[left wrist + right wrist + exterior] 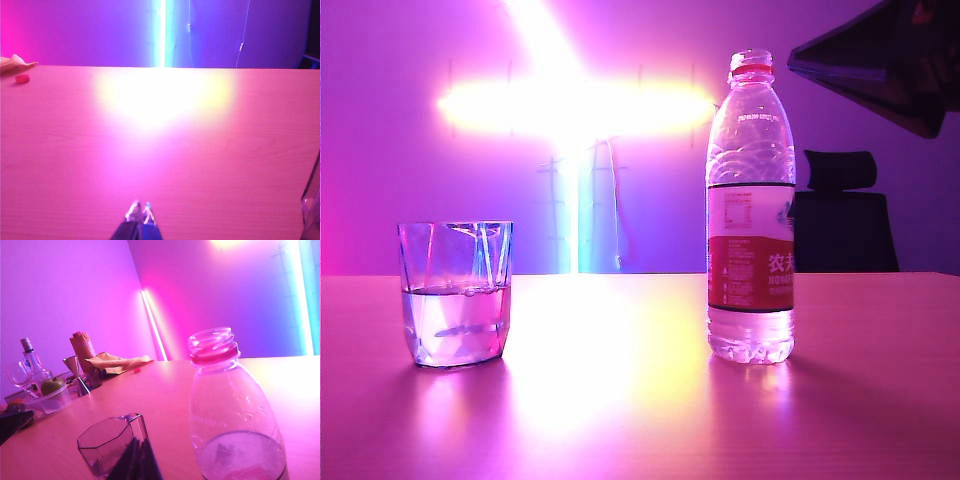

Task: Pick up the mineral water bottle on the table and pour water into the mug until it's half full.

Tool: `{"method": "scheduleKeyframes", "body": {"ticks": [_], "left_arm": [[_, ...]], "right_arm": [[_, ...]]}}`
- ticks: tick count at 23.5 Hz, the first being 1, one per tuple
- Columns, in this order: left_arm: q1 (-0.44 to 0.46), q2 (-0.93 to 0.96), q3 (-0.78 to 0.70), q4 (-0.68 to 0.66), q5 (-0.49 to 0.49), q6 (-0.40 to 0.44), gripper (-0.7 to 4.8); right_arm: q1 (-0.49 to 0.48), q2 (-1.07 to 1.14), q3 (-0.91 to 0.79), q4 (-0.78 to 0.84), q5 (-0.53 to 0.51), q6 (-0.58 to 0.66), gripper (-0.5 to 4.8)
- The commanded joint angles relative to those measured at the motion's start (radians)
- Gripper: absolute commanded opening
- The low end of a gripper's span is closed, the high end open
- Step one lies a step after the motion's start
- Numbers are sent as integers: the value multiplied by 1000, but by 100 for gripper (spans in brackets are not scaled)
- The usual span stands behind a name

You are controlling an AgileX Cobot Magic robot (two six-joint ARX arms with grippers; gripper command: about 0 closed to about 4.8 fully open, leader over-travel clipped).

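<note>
Mineral water bottle (750,210) stands upright and uncapped on the table (620,420), toward its right side; the mug (455,293), part-filled with water (455,325), sits well apart toward the left. Right gripper (136,460) hangs clenched, empty, to the right of both. Left gripper (139,212), fingers pressed together, hovers over bare tabletop.

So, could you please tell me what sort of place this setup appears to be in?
Probably a bar-style demo room: neon light strips glow on the wall, a metal jigger and wine glass sit at the wooden table's edge, and an office chair stands behind.
</note>
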Motion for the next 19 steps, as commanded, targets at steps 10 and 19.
{"method": "scheduleKeyframes", "body": {"ticks": [10,19], "left_arm": [[-3,2,4,13,0,-3,-2],[-3,2,4,13,1,-3,-2]], "right_arm": [[0,-2,-4,-71,-1,2,-9],[-63,-2,-3,-97,324,-244,-8]]}}
